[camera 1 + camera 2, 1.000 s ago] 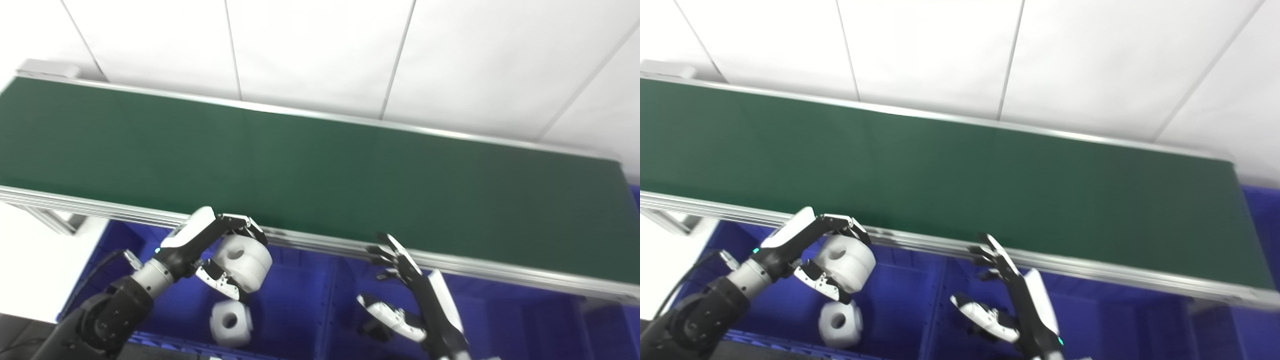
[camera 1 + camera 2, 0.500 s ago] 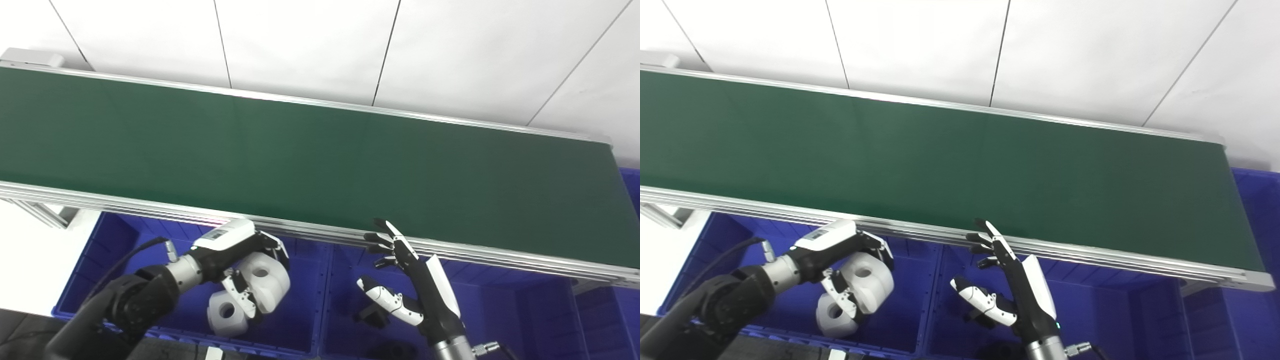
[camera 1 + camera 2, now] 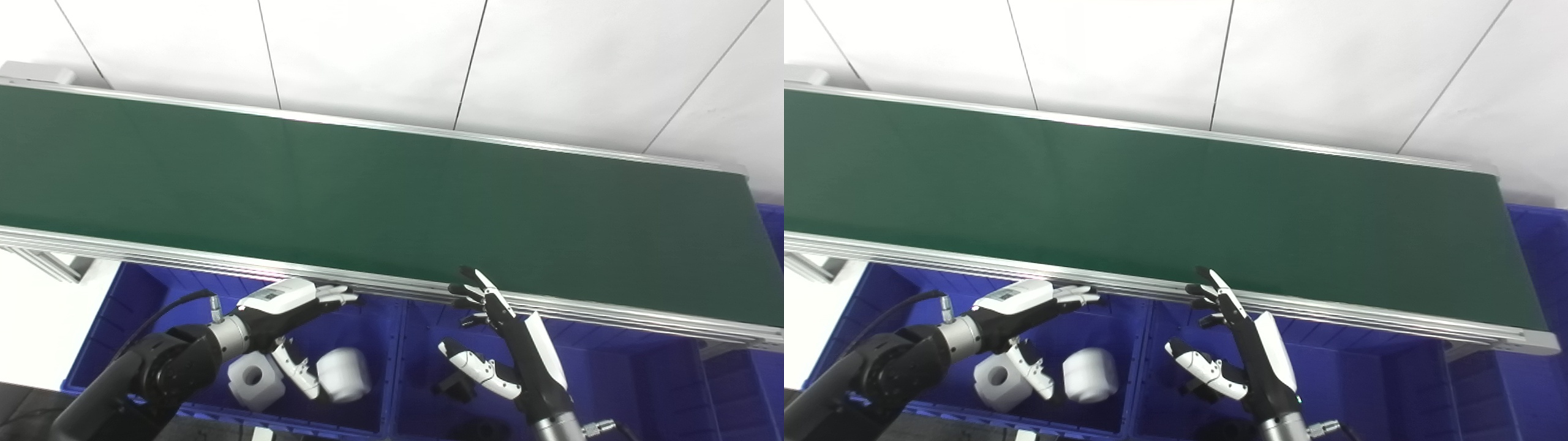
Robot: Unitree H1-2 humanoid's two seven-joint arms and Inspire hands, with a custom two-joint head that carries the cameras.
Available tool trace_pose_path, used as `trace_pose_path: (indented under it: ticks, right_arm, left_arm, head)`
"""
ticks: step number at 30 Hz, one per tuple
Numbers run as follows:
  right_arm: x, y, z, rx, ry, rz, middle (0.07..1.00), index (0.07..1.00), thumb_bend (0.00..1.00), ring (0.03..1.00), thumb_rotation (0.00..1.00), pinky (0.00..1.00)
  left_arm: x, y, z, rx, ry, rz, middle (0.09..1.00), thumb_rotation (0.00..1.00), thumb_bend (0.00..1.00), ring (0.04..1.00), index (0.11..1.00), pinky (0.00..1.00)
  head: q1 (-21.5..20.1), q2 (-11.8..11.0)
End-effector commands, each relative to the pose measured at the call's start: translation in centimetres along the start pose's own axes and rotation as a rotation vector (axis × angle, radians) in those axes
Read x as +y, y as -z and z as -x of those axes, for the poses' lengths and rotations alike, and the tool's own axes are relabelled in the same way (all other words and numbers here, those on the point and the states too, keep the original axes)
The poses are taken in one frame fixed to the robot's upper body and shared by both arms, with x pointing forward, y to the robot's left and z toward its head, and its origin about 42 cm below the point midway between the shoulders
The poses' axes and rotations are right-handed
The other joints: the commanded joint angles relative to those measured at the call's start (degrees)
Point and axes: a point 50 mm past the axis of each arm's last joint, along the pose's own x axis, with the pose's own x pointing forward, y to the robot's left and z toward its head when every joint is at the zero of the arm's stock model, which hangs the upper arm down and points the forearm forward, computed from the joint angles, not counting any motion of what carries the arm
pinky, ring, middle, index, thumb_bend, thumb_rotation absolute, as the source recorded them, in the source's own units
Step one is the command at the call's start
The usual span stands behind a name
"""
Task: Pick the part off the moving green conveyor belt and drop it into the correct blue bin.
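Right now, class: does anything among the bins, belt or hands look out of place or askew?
Nothing looks damaged or spilled. The rounded white plastic part lies tipped on its side in the left blue plastic bin, beside the upright white holed block. The green conveyor belt carries nothing. Both the left hand and the right hand are open.

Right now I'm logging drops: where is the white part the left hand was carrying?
In the left blue bin, lower left, just right of the open left hand and another white part: the dropped part.

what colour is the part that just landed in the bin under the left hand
White. The part lies in the blue bin, clearest in the right eye view.
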Motion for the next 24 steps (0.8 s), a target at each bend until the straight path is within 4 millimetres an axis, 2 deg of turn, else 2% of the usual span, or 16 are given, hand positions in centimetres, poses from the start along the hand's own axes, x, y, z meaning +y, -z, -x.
trace_pose_path:
  ticks: [1,5,12,24]
  right_arm:
    - [-0.4,-0.9,0.0,-0.022,0.012,-0.006,0.83,0.928,0.69,0.78,0.67,0.65]
    - [-0.5,-0.7,0.4,-0.014,0.0,0.002,0.838,0.93,0.69,0.788,0.66,0.67]
    - [-0.5,-0.4,1.1,0.023,-0.015,0.023,0.854,0.934,0.68,0.805,0.64,0.7]
    - [-0.2,-0.2,1.8,0.053,0.04,0.034,0.865,0.939,0.66,0.821,0.64,0.73]
  left_arm:
    - [0.2,-1.4,0.2,-0.14,-0.085,0.113,1.0,0.39,0.84,1.0,0.978,0.88]
    - [-0.9,-2.2,-0.3,-0.277,-0.167,0.279,1.0,0.42,0.83,1.0,0.992,0.95]
    - [-2.9,-2.7,-0.7,-0.338,-0.255,0.545,1.0,0.44,0.87,0.993,0.989,0.96]
    - [-3.2,-1.4,-0.7,-0.311,-0.217,0.544,1.0,0.41,0.84,0.977,0.998,0.93]
  head:
    - [-0.07,-0.13]
    - [-0.56,-0.58]
    - [-2.02,-1.42]
    - [-6.43,-2.57]
